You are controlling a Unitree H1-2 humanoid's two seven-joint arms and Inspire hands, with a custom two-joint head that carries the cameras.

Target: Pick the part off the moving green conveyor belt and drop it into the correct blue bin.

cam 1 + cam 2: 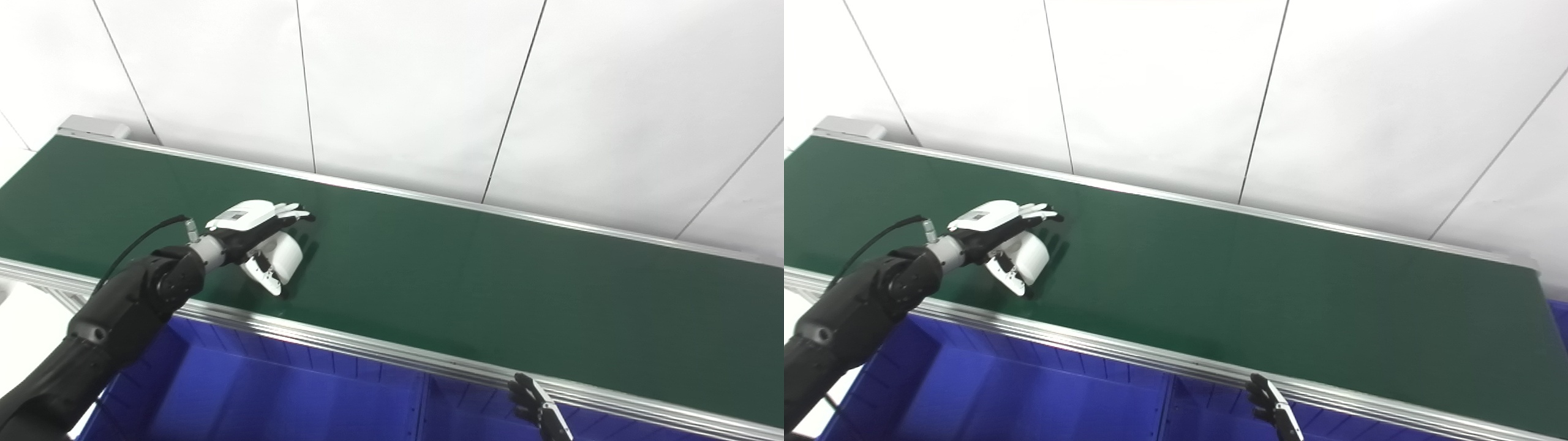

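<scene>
Part (283, 257), white and rounded, sits under open left hand (260, 236) on conveyor belt (490, 275). Close fingers round it first; carry toward blue bin (275, 398). Right hand (539, 407) idle, state unclear.

We see matt, smooth green conveyor belt (465, 282), brushed shiny metal side rail (380, 352), glossy blue plastic bin (275, 398), left hand (263, 236) in glossy white plastic shell, matt black arm (116, 312), smooth white wall panels (404, 92)

The left robot hand (1007, 245) is open around a white part (1030, 258) on the green conveyor belt (1243, 288).
</scene>
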